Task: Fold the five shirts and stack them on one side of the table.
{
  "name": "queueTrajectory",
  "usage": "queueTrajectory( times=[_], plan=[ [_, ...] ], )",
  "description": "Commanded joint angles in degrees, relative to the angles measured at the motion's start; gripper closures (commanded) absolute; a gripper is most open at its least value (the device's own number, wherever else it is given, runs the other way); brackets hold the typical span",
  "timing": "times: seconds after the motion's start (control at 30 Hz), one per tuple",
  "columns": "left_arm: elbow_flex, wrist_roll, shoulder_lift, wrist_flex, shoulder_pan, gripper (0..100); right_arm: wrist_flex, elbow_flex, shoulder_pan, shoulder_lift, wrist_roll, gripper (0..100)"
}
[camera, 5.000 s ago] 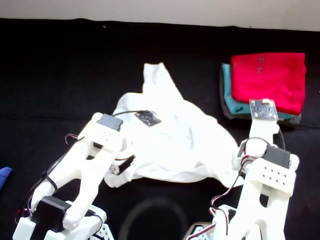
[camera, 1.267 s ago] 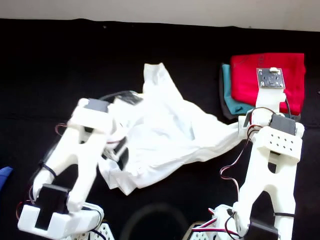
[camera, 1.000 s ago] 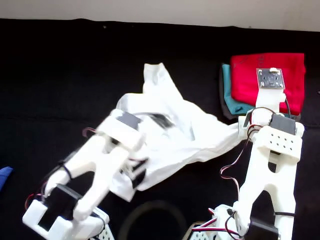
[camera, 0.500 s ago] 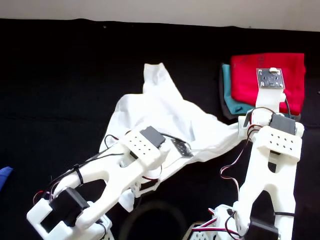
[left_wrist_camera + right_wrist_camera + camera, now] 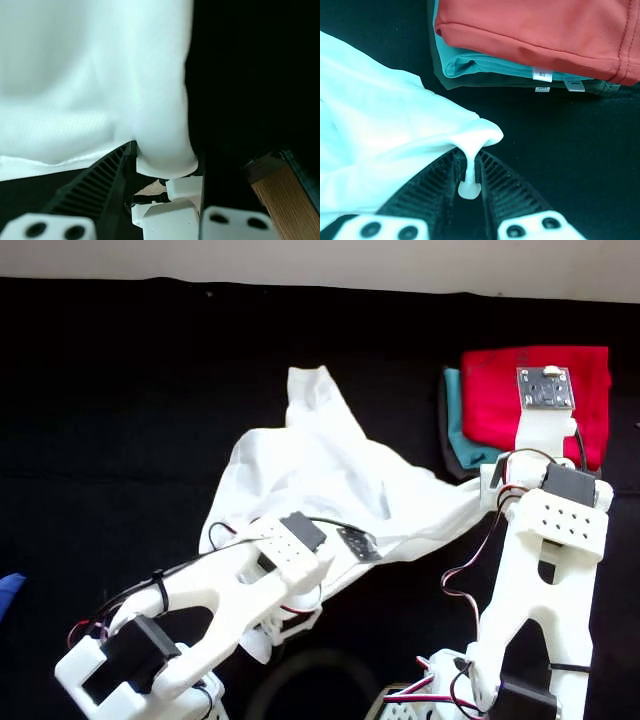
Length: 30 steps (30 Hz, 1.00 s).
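High overview, two close wrist views

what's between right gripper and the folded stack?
Nothing: right wrist view shows bare black table between the right gripper, shut on the white shirt, and the stack.

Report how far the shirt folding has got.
Done: red shirt, teal shirt and dark shirt lie folded in a stack. In hand: the white shirt, crumpled, pinched by the right pincer. Left: folding and stacking it; a blue scrap at the high view's edge may be a fifth shirt.
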Motion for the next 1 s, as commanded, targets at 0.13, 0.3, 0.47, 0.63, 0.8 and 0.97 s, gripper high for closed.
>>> queueTrajectory(
  times=[0.13,0.3,0.47,0.63,0.8,0.97],
  plan=[
    [1.0,4.2,0.4,-5.5,5.2,79,0.4,-2.7,-1.3,0.0,0.4,99.3],
    [2.6,4.0,4.4,-6.3,5.4,79,0.4,-2.7,-1.3,0.0,0.4,99.3],
    [-1.3,3.9,5.0,-4.8,3.7,100,0.3,-2.7,-1.3,0.0,0.4,99.3],
    [-11.1,3.8,-0.4,1.5,-2.6,99,-0.3,-2.2,-1.5,0.0,-0.4,99.3],
    [-20.4,3.9,-5.8,3.4,-14.9,99,-5.0,-3.2,-2.3,0.0,-10.0,99.3],
    [-25.8,5.4,-5.8,1.1,-26.8,95,-6.8,-8.2,-6.7,4.7,-13.3,99.3]
  ],
)
